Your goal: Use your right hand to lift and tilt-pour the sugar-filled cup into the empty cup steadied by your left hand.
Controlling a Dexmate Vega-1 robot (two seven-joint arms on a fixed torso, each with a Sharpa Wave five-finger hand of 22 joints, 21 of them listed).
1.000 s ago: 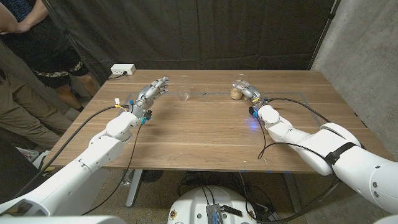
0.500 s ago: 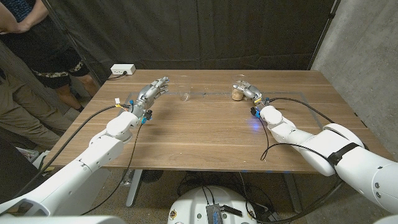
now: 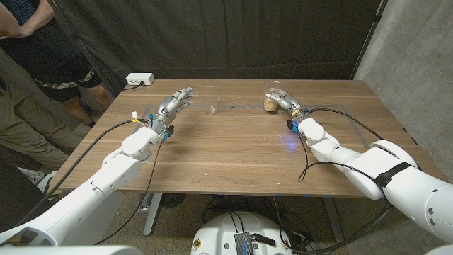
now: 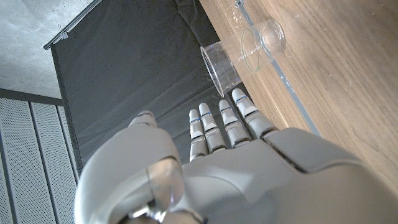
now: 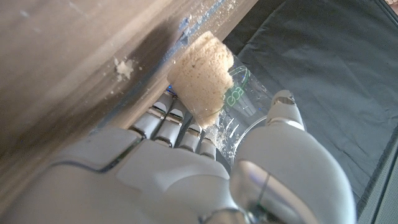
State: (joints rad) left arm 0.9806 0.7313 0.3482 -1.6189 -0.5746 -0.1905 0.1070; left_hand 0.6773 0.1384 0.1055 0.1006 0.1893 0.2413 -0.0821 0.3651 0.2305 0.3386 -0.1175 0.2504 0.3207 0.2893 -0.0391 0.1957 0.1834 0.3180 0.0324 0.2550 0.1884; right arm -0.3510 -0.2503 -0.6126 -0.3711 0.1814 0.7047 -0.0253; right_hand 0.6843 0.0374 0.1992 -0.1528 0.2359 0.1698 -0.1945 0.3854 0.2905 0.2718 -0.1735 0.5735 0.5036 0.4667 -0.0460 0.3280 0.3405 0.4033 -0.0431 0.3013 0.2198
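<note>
The clear empty cup [image 3: 211,107] stands at the table's far middle; the left wrist view shows it as a see-through cup [image 4: 239,53] beyond my fingers. My left hand [image 3: 174,103] is a short way to its left, fingers stretched out and apart, not touching it [image 4: 249,168]. My right hand [image 3: 282,100] grips the sugar-filled cup [image 3: 270,105] at the far right. In the right wrist view the cup [image 5: 231,106] is clasped between fingers and thumb of that hand [image 5: 186,168], and the brown sugar [image 5: 201,73] lies slanted inside it.
A few sugar crumbs [image 5: 124,66] lie on the wood by the cup. A blue tape line [image 3: 241,106] runs between the cups. A white box [image 3: 139,79] sits at the far left table corner. A person [image 3: 42,57] stands beyond the left edge.
My right hand with the sugar cup has shifted slightly up and away. The left hand and the empty cup have stayed put.
</note>
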